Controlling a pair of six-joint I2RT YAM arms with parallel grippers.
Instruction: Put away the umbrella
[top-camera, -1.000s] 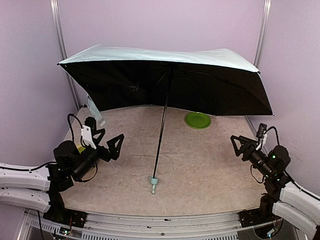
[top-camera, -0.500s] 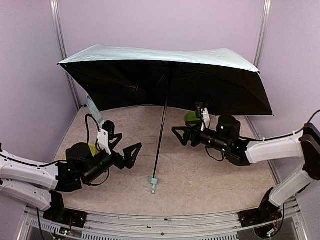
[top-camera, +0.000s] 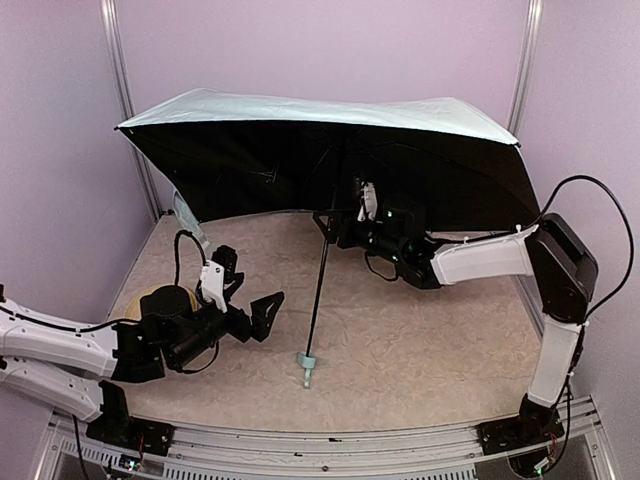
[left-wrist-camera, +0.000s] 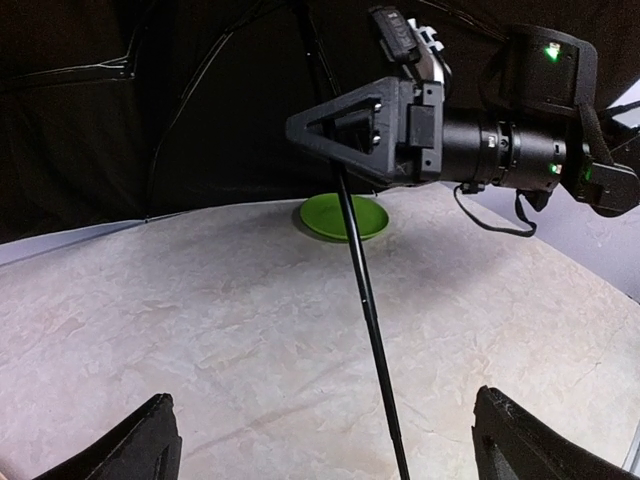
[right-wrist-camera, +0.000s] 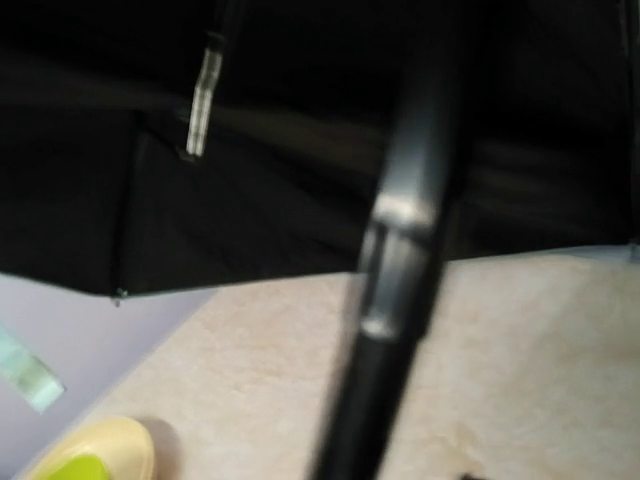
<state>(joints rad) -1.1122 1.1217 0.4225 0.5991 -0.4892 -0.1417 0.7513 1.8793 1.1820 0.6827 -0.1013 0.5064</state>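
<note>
Top view, umbrella: the umbrella (top-camera: 330, 150) stands open, its canopy spread above the shaft (top-camera: 322, 270) and its handle (top-camera: 307, 366) at the shaft's foot on the table (top-camera: 430, 340).
Top view, change: the right gripper (top-camera: 332, 228) has swung in from well right of the shaft and now sits at the upper shaft, just under the canopy. The left gripper (top-camera: 252, 292) has crept in from the left of the shaft and remains apart from it.
Left wrist, left claw: the left gripper (left-wrist-camera: 335, 445) is spread as wide as it goes and holds nothing, with the shaft (left-wrist-camera: 372, 320) running down between its tips.
Left wrist, right claw: the right gripper (left-wrist-camera: 350, 125) is level with the upper shaft, one finger crossing in front of it (grip or mere straddle, I cannot tell). A plate (left-wrist-camera: 340, 215) lies behind the shaft.
Right wrist: the shaft (right-wrist-camera: 400, 250) fills the blurred frame, very close, and no fingers show.
Meaning: judging by the approach, the right arm is reaching for the slider on the upper shaft to collapse the canopy. Nothing is folded yet.
</note>
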